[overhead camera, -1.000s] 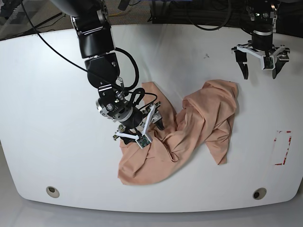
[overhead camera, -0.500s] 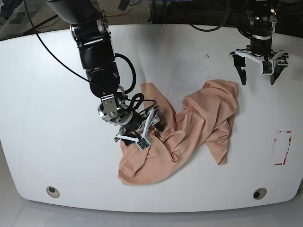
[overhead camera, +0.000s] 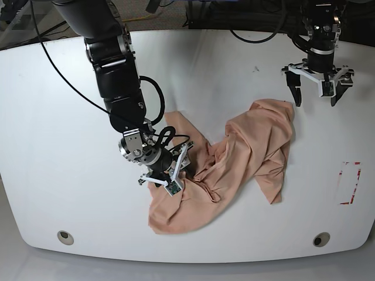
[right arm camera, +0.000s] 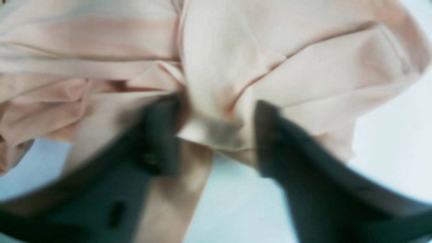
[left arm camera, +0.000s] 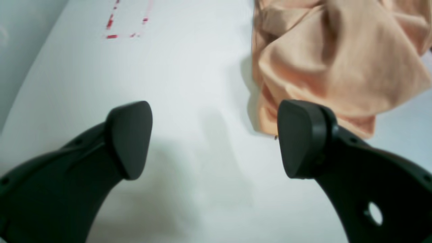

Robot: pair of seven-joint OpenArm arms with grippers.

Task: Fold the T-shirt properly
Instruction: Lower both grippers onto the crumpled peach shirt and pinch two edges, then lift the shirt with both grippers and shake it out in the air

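The peach T-shirt (overhead camera: pixel 258 146) lies crumpled on the white table (overhead camera: pixel 58 117), in a curved heap from centre to right. My right gripper (overhead camera: pixel 179 170) sits on the shirt's left part. In the right wrist view this gripper (right arm camera: pixel 216 118) has a bunched fold of the shirt (right arm camera: pixel 303 67) between its fingers. My left gripper (overhead camera: pixel 316 100) hangs open and empty just beyond the shirt's far right corner. In the left wrist view it (left arm camera: pixel 216 135) is over bare table, with the shirt's edge (left arm camera: pixel 337 60) by one fingertip. The yellow tag is hidden.
A red dashed rectangle (overhead camera: pixel 350 182) is marked on the table at the right, also in the left wrist view (left arm camera: pixel 126 20). Two round holes (overhead camera: pixel 65 237) (overhead camera: pixel 321 239) sit near the front edge. Cables lie behind the table's far edge.
My right gripper has moved left and toward the front, dragging the shirt's left part with it. My left gripper has moved slightly toward the front, still open.
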